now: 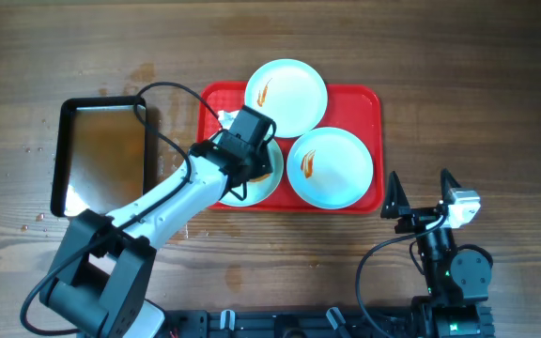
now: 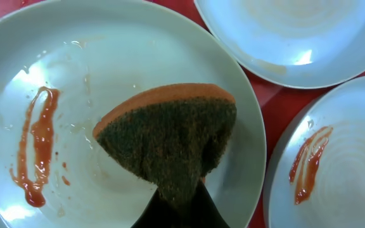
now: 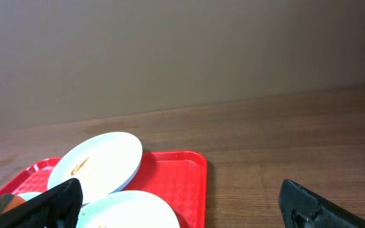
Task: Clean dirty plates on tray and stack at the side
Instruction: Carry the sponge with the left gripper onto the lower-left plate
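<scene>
Currently, left end effector (image 2: 179,212) holds sponge (image 2: 170,136) over smeared plate (image 2: 56,76).

**Inspector:** Right hand (image 3: 179,190), condition?

**Assistant:** Spread wide. Its dark fingers (image 3: 315,209) sit one at each lower corner of the view.

**Inspector:** Items observed?

**Assistant:** A red tray (image 3: 176,174), lower left on the brown wooden table (image 3: 284,139). It carries three white plates. The far plate (image 3: 100,161) bears a thin orange smear and sits behind the near plate (image 3: 132,212), which the view's bottom edge cuts off.

**Inspector:** Background?

**Assistant:** A plain brown wall (image 3: 182,50).
</scene>
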